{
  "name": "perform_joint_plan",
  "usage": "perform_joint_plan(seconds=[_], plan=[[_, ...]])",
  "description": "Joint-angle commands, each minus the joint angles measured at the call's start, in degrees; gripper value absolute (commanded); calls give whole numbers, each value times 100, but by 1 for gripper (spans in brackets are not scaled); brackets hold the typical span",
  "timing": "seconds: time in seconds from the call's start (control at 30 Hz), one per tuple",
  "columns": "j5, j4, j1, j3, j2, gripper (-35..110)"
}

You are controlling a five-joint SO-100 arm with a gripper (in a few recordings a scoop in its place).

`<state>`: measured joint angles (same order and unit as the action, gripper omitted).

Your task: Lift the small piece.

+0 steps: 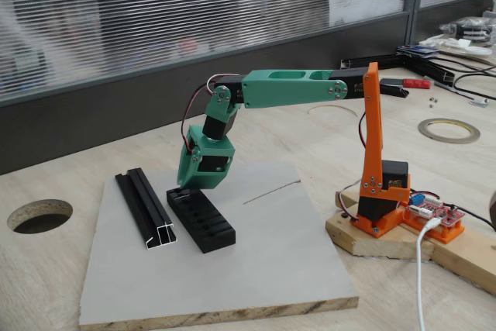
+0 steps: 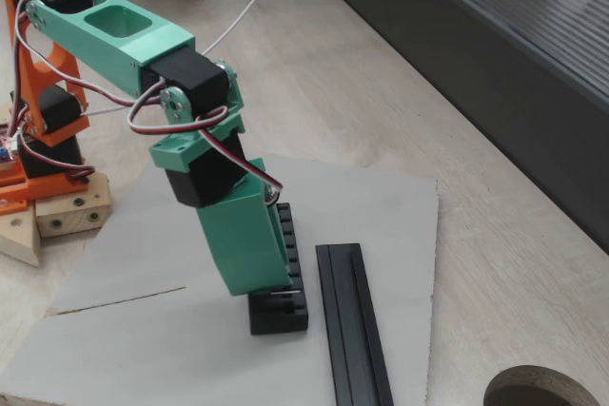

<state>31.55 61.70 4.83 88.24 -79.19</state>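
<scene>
Black channel rail (image 2: 352,325) lies nearest, gripper (image 2: 276,294) down on the slotted block (image 1: 201,222) end beside it; can't tell fingers' gap or spot the small piece, so risk is snagging the block instead.

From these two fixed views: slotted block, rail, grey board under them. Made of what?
Slotted block: matte black, likely plastic, possibly printed; no shine. Rail: black with a bright silvery cut end, so probably anodized aluminium. Grey board: smooth grey face over a pale speckled edge, looks like laminated chipboard.
</scene>
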Motion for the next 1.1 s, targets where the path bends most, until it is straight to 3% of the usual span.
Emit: perform_joint_plan(seconds=[0.0,1.07], plan=[[18,105,-35,35,-132,4],[0,114,53,-18,-1415,4]])
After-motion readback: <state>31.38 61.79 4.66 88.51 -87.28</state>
